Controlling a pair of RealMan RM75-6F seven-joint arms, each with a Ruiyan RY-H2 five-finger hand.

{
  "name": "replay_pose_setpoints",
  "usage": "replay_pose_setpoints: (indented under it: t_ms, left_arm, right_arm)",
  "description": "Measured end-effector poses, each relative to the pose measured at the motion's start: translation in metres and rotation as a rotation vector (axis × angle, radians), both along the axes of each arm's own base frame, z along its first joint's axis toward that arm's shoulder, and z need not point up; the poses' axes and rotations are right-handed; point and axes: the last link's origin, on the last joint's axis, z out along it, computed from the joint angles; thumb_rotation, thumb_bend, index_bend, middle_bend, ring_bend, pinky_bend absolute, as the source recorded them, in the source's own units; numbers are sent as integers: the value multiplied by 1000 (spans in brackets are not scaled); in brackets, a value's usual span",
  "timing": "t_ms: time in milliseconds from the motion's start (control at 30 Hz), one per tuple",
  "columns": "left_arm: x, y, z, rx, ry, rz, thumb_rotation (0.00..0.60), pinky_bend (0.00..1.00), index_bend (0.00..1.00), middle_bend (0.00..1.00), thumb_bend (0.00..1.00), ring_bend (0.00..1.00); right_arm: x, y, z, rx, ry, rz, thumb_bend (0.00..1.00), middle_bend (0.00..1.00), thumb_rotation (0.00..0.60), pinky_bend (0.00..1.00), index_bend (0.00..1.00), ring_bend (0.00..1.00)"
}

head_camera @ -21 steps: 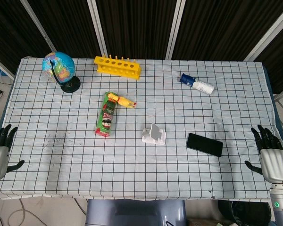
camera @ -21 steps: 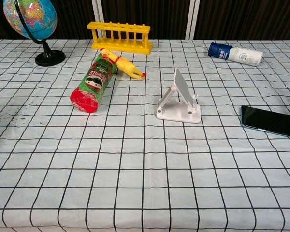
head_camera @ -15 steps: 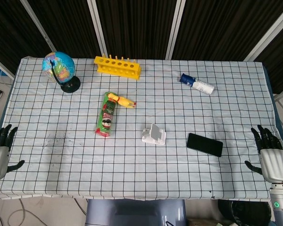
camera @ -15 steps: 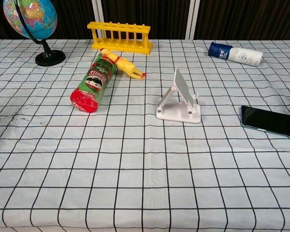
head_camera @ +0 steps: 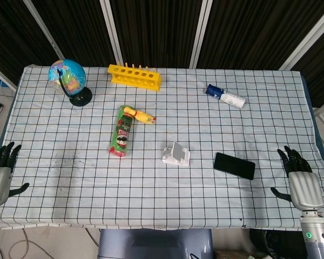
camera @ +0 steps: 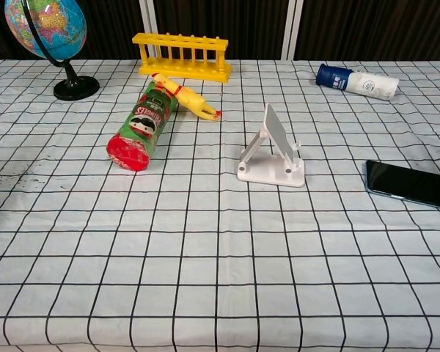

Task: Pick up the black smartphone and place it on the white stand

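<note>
Beyond our right hand's spread, empty fingers lies the phone, flat on the cloth, likeliest ours to reach. Our left hand, fingers wide too, waits well away. Between phone and stand, bare cloth. We see the phone as a slim, glossy black slab.

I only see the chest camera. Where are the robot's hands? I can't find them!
Observer: The right hand is at the table's right edge, just past the black smartphone.
Child: Is it holding anything?
Observer: No, its fingers are spread and hold nothing.
Child: And the other hand?
Observer: The left hand is at the table's left edge, also holding nothing, far from the white stand.
</note>
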Motion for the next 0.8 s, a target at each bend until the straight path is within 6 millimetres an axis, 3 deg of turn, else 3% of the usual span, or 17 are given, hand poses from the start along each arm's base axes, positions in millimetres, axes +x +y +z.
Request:
replay_pose_setpoints:
  t_ms: [233, 467, 800]
  left_arm:
    - [-1, 3, 0, 5, -8, 1, 600, 0, 0, 0, 0, 0]
    - [-1, 4, 0, -2, -16, -3, 600, 0, 0, 0, 0, 0]
    - [-2, 4, 1, -14, -26, 3, 600, 0, 0, 0, 0, 0]
  right_arm:
    - [32, -13, -22, 97, -73, -43, 105, 62, 600, 176, 27, 0]
    - [60, -34, -58, 162, -82, -69, 108, 84, 600, 176, 62, 0]
    - [82, -59, -101, 194, -88, -107, 148, 122, 600, 176, 131, 0]
